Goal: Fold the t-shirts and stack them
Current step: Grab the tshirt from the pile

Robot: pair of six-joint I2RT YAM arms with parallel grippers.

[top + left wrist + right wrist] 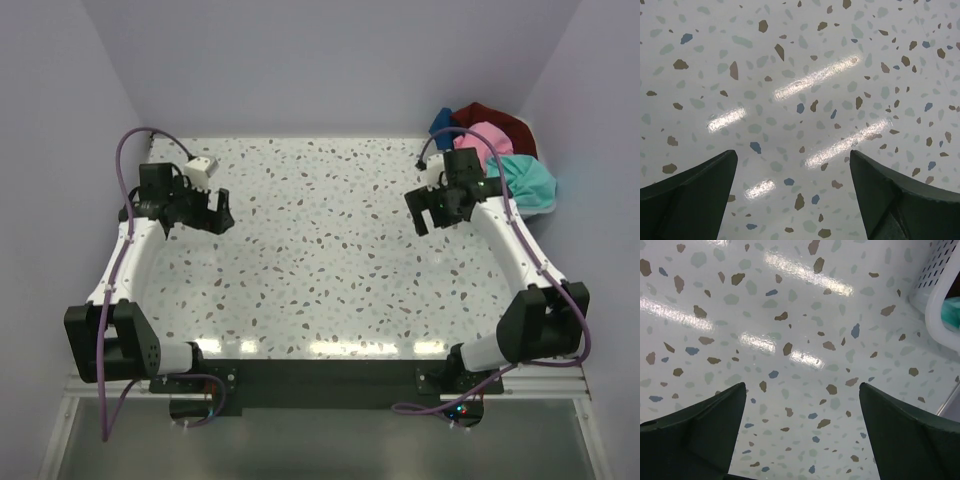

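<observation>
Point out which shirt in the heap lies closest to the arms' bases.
The teal-green shirt, at the heap's front; the pink shirt, the dark red shirt and the blue shirt lie farther back.

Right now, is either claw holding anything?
No. The left gripper and right gripper both hang open above the table; the t-shirts lie heaped far right.

Bright, even light from overhead washes the glossy table [320, 250], leaving strip-shaped glare along its near edge in the top view and white streaks across both wrist views. Shadows under the arms [125, 255] are faint and soft-edged. The top view is sharp throughout. In the wrist views the dark fingers [685, 200] and the basket [940, 315] at the frame edges look slightly soft.
</observation>
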